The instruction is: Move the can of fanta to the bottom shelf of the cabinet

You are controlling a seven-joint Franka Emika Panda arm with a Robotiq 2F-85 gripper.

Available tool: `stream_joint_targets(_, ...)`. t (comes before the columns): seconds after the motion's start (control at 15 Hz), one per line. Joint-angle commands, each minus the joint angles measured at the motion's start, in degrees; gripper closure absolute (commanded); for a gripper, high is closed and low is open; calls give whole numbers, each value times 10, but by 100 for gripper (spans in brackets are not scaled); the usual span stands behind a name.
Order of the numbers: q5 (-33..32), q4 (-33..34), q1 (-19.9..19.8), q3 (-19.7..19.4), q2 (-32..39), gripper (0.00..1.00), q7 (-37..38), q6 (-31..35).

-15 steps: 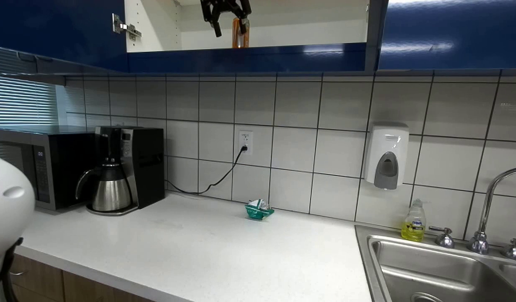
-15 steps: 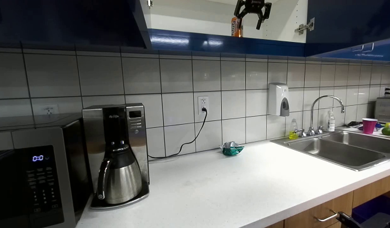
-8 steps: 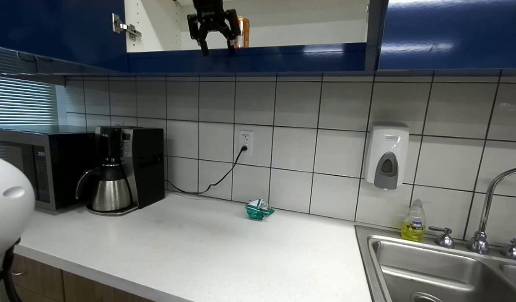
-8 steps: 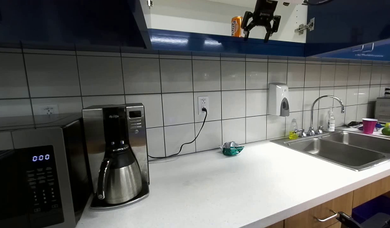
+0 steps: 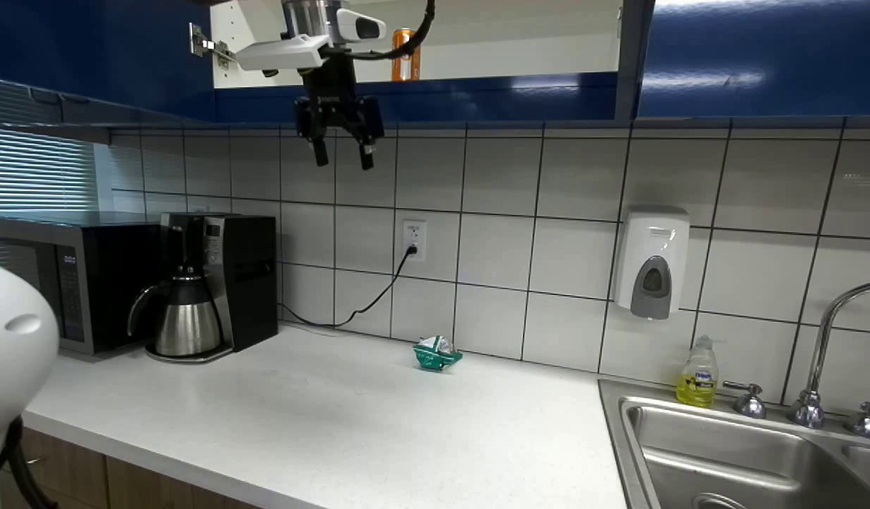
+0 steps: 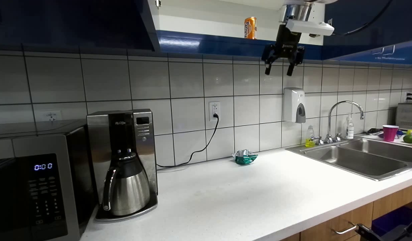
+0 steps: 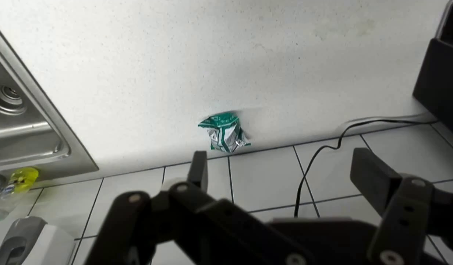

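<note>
Hanging with jaws spread, the gripper is lower than the can of fanta in the cabinet

The black two-fingered gripper points downward, tilted slightly, in front of the cabinet and lower than its bottom edge. Its jaws are released — in the wrist view the pads face each other across a wide gap, with white wall tiles and a black cord visible between them.

The can of fanta, orange with a pale metallic top, stands upright on the bottom shelf, higher than the jaws and clearly apart from them in both exterior views. The cabinet has glossy dark blue doors and a white interior.

Below the jaws, a small crumpled teal-and-silver packet lies on the white countertop near the tiles. Also lower than the jaws is the outlet where the cord is plugged in. Down and to the left of the jaws, in both exterior views, a coffee maker with a steel carafe stands just beside a microwave. Down and to their right are a wall-mounted soap dispenser, a steel sink and a bottle of yellow dish soap.
</note>
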Motion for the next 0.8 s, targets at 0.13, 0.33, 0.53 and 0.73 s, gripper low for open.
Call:
stream_joint_targets(0.13, 8, -85, -4, 8, -26, 0, -17, 30)
stream_joint_targets(0.33, 6, -78, -9, 11, -9, 0, -8, 20)
stream_joint_targets(0.53, 6, -88, -8, 11, -9, 0, -9, 22)
stream_joint_targets(0.73, 6, -88, -7, 11, -9, 0, -10, 23)
